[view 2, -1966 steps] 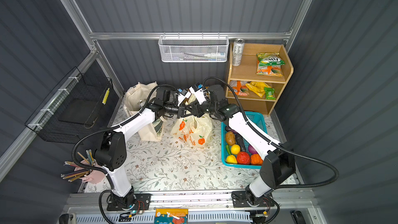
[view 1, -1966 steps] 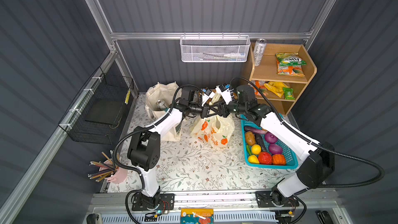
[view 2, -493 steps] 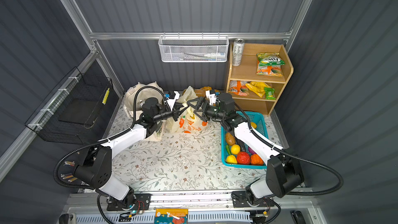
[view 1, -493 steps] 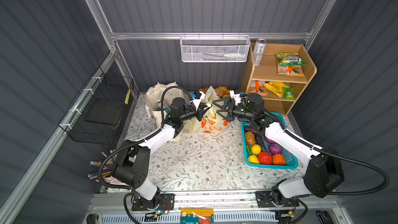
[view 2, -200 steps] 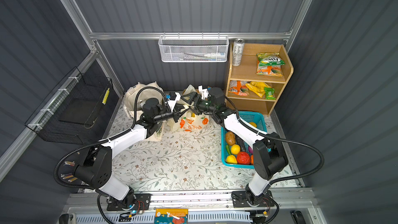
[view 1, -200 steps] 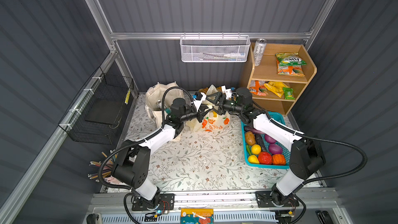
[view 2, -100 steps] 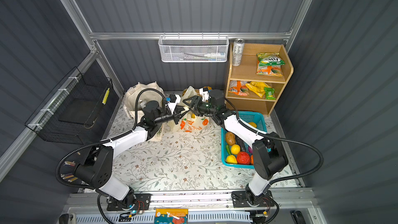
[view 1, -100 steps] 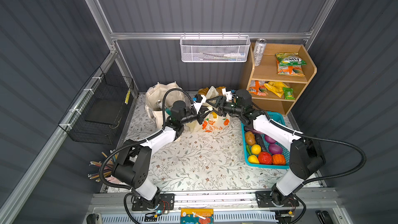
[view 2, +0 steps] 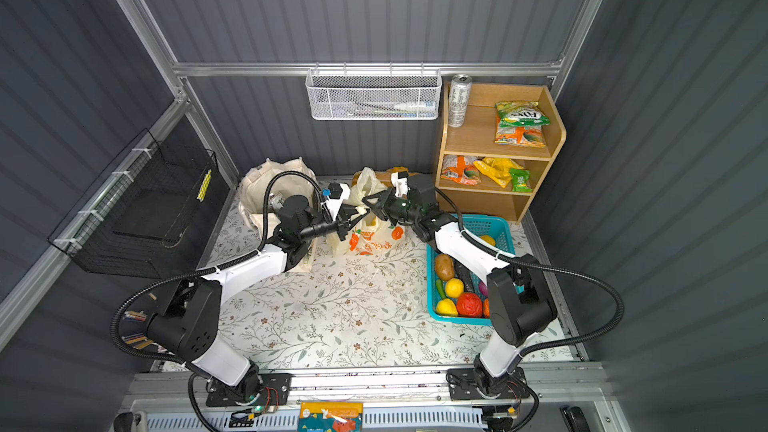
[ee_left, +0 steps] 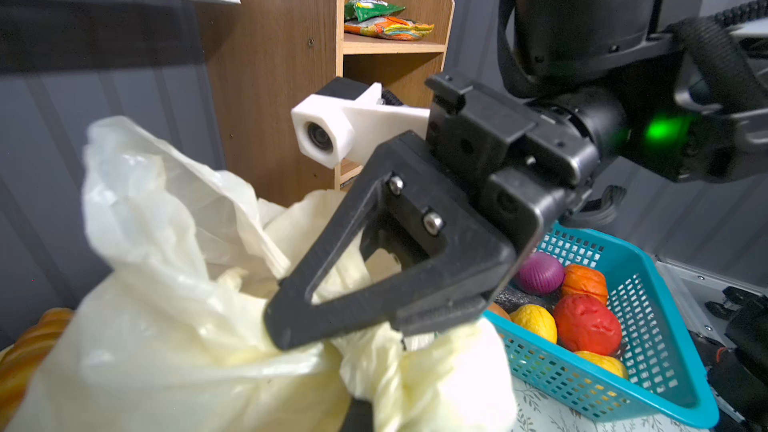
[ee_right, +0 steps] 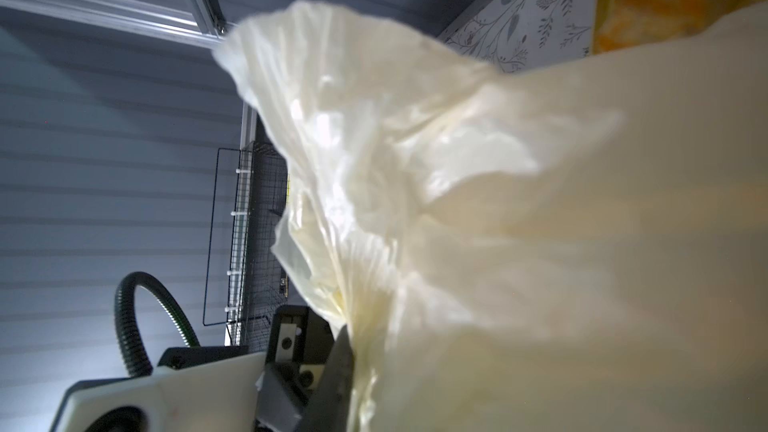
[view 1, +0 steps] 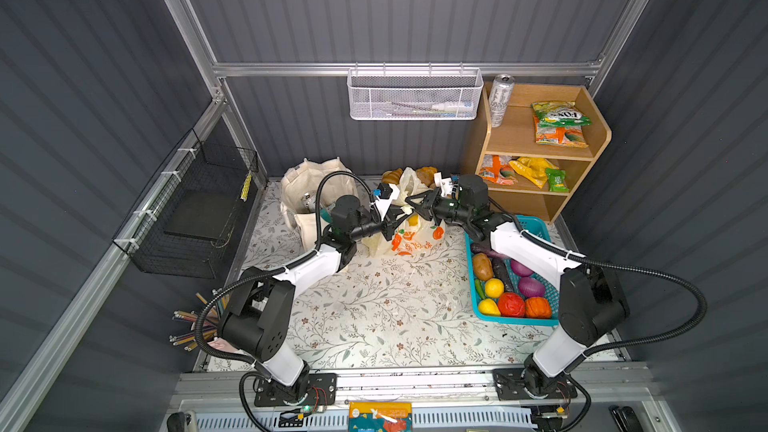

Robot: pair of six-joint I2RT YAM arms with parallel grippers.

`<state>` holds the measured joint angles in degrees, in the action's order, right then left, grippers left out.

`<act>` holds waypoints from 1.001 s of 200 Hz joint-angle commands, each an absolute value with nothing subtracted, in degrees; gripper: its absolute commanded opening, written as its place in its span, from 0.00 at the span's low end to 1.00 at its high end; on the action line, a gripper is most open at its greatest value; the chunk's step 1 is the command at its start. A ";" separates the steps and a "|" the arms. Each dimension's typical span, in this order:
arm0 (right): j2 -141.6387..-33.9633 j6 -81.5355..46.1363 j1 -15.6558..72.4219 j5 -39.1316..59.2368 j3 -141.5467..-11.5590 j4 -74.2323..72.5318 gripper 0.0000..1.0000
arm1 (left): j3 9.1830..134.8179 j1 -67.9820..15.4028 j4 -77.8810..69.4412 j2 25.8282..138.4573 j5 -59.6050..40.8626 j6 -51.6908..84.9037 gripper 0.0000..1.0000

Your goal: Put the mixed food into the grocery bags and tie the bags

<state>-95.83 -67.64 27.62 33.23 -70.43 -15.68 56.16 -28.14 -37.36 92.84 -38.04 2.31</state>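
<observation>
Right claw [view 1: 410, 202] has snapped closed on the plastic bag [view 1: 417, 238].
Left claw [view 1: 394, 218], just beside it, pinches the same bag's gathered top; the bag sits on the bench [view 1: 374, 305] below both claws.

Bright overhead light on counter [view 1: 374, 317], dim at walls. Sharp in both top views. Blurred, washed out on close bag [ee_right: 519, 201] in right wrist view; green LED [ee_left: 665, 128] flare in left wrist view.
</observation>
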 commanded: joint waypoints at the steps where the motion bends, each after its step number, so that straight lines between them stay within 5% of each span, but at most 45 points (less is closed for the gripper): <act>1: -93.16 -67.19 27.60 33.79 -70.91 -22.29 0.00 | 54.41 -29.00 -31.82 94.00 -40.60 1.99 0.02; 88: -95.65 -67.07 24.92 38.14 -66.77 -27.34 0.00 | 49.99 -29.00 -24.83 83.87 -34.88 0.45 0.29; 200: -99.12 -66.83 21.52 45.08 -61.97 -35.90 0.00 | 55.37 -28.74 -12.66 75.49 -24.01 3.32 0.34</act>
<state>-98.28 -67.48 22.26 41.36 -63.96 -30.61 50.46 -28.73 -15.62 74.39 -29.15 1.93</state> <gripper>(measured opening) 0.040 0.350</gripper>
